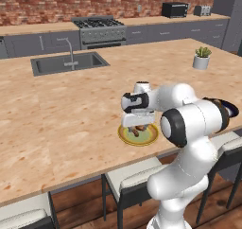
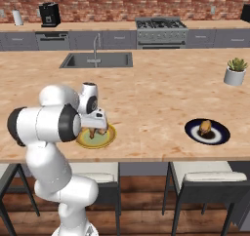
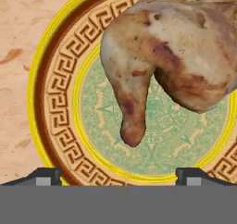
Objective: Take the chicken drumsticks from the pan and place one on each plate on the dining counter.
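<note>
Beige wood-grain tabletop (image 2: 161, 108) fills the kitchen's foreground, brick wall behind. The fingers (image 3: 119, 174) stand wide apart, holding nothing, directly above the yellow-green plate (image 3: 55, 79). One drumstick (image 3: 162, 61) lies on that plate just ahead of the fingers, its narrow bone end pointing back toward them and the meaty end away. Well to the right, the dark plate (image 2: 207, 132) already carries the other drumstick (image 2: 205, 127). The job does not look done; the coming move is probably a descent to grasp the drumstick on the yellow-green plate.
</note>
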You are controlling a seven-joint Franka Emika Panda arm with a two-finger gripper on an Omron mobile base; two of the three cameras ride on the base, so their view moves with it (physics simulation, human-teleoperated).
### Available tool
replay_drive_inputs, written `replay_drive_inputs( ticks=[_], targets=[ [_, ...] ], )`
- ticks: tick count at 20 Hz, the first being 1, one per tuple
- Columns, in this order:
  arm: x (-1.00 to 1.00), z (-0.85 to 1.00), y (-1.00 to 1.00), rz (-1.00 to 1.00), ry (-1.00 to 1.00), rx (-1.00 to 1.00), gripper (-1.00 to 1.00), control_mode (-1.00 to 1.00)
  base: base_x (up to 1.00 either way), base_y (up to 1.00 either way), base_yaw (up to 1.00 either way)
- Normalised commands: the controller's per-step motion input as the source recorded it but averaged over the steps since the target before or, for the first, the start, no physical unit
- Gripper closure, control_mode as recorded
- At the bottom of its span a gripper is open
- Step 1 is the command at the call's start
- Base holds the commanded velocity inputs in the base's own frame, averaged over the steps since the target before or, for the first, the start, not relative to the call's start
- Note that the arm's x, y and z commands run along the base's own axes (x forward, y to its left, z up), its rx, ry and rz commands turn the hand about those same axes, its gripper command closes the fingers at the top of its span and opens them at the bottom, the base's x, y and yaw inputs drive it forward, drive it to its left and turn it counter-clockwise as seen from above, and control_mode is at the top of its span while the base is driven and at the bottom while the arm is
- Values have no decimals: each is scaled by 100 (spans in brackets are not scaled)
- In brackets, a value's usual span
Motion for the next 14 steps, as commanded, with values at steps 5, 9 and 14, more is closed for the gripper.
replay_drive_inputs(
  ticks=[5, 9, 14],
  targets=[
    [-61, 51, -7, -7, 0, 0, -100, -100, 0, 0, 0],
    [-84, 32, -10, -6, 0, 0, -100, -100, 0, 0, 0],
    [-86, 27, -12, -3, 0, 0, -100, -100, 0, 0, 0]
  ],
)
